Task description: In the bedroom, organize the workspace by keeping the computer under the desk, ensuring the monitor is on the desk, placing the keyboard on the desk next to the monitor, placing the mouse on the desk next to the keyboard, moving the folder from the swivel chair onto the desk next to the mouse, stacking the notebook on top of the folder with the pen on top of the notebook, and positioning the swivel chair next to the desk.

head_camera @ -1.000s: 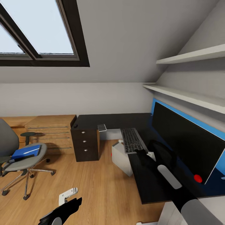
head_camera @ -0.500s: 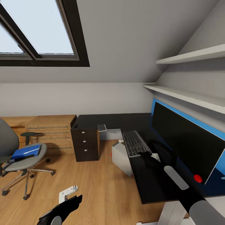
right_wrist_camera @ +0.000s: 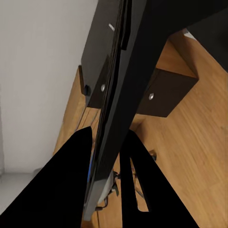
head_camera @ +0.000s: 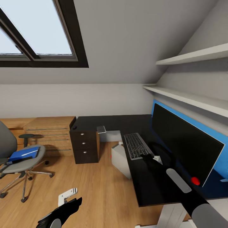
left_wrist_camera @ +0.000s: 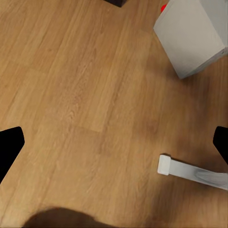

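My right gripper is shut on the near end of the dark keyboard, which lies on the black desk in front of the wide monitor. In the right wrist view the keyboard's edge runs between the two black fingers. The pale grey computer stands on the floor at the desk's edge, also seen as the computer. The swivel chair is at far left with the blue folder on its seat. My left gripper hangs open over the floor. Mouse, notebook and pen are not identifiable.
A small red round object lies by the monitor's foot. A pale flat item sits on the desk's inner corner. Light wooden low cabinets line the back wall. Two white shelves hang above the monitor.
My right gripper has slid the keyboard farther onto the desk, toward the monitor. The head camera has turned slightly, shifting the whole view. The left arm is unchanged.
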